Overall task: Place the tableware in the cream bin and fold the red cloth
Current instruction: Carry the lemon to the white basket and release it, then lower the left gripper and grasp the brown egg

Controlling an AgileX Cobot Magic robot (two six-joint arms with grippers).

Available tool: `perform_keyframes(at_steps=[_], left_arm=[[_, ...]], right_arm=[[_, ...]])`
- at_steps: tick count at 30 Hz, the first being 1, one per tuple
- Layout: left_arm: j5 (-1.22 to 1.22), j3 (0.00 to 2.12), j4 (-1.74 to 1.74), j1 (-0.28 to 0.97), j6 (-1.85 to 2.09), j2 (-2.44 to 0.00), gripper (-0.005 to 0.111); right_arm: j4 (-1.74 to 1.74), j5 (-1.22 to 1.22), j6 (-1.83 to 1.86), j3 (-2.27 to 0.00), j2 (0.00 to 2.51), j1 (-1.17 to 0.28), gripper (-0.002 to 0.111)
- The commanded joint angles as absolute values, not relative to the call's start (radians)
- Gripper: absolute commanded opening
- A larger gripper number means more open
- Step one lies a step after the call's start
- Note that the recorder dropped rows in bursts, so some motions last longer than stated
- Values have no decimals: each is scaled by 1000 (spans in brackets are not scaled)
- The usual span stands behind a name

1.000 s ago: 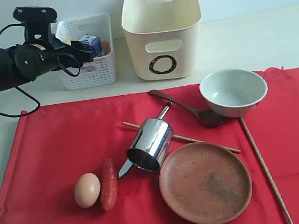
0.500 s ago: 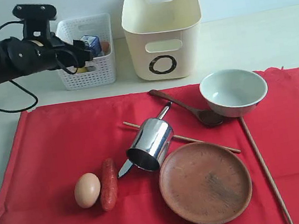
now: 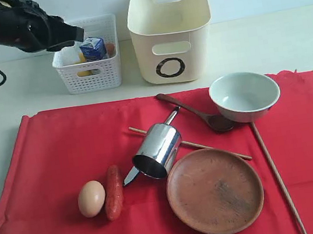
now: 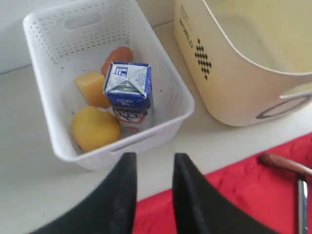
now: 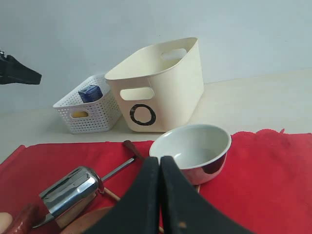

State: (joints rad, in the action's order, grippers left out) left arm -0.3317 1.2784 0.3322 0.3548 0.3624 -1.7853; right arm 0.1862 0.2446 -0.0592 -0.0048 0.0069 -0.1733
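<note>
Left pincer [image 4: 155, 158] part spread, empty, hovering just short of basket [image 4: 46, 39]; bin [image 4: 234, 83] beside it. Right pincer [image 5: 161, 163] pressed together; bowl [image 5: 191, 146] just beyond, nearest pick. Cloth [image 3: 56, 155] flat under plate [image 3: 215, 190], cup [image 3: 158, 151], so folding waits.

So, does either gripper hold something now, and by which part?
Nothing is held. The left gripper has only bare space between its fingers; the right gripper has its fingers pressed together on nothing.
</note>
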Motion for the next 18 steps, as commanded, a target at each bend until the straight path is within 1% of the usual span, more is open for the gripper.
perform_keyframes(at_steps=[1,3,4,8,13,18], left_arm=[[-549,1283,369,361,364,-1728,0],[-661,1271,407,365,376,-1722,0],[-671,1249,434,370,397,-1711,0],[-624,1078,600,442,547,-1661,0],[-626,912,610,523,572,-1650,0],[-633,807,607,529,626,-1650,0]], right_arm=[[185,238,-53,0,0,-173,0],[185,238,-53,0,0,-173,0],[185,238,-53,0,0,-173,0],[185,238,-53,0,0,-173,0],[185,238,-53,0,0,-173,0],[185,238,-53,0,0,-173,0]])
